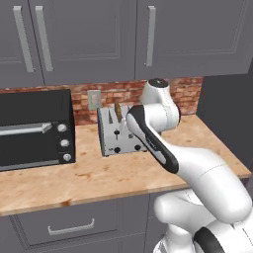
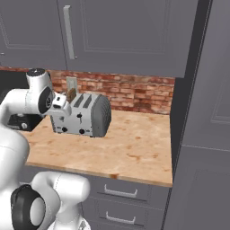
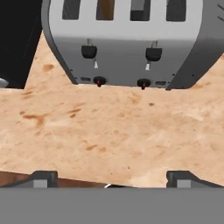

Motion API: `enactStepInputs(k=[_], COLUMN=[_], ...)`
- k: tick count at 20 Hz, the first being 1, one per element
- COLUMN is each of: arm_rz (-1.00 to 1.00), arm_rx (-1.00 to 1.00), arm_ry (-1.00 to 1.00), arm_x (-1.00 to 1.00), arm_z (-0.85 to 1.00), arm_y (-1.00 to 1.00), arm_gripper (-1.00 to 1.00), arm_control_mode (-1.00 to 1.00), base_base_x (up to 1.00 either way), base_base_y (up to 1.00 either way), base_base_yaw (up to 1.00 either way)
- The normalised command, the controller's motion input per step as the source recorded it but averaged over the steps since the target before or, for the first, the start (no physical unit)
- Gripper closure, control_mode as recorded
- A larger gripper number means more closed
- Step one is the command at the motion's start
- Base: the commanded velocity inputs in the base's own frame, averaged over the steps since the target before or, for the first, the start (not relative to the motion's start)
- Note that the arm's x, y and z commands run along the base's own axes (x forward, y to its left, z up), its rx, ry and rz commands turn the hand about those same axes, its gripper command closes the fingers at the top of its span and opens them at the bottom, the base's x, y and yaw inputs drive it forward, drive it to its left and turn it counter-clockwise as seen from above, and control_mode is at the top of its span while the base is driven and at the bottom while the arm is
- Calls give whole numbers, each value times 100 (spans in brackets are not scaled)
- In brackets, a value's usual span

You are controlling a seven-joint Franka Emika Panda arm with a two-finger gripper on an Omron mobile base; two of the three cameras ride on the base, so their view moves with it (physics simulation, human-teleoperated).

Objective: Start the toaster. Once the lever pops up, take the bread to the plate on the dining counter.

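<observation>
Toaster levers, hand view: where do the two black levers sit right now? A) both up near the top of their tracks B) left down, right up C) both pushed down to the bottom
A. On the toaster front, both levers, left and right, sit high in their tracks, well above the two small knobs near the base, at about the same height as each other.

The arm (image 1: 153, 136) hides the toaster's (image 1: 109, 141) right side (left base view).
</observation>
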Motion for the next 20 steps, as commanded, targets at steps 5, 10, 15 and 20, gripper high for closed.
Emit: enactStepInputs(k=[5,10,15,20], arm_rz=[0,0,0,0], arm_rx=[0,0,0,0], arm_ry=[-3,-4,-3,-2], arm_x=[10,19,20,27], arm_z=[-9,-3,0,0], arm_y=[25,8,2,6], arm_gripper=[-100,-100,-100,-100], arm_control_mode=[-100,-100,-100,-100], base_base_x=[0,0,0,0], base_base_y=[0,0,0,0], base_base_yaw=[0,0,0,0])
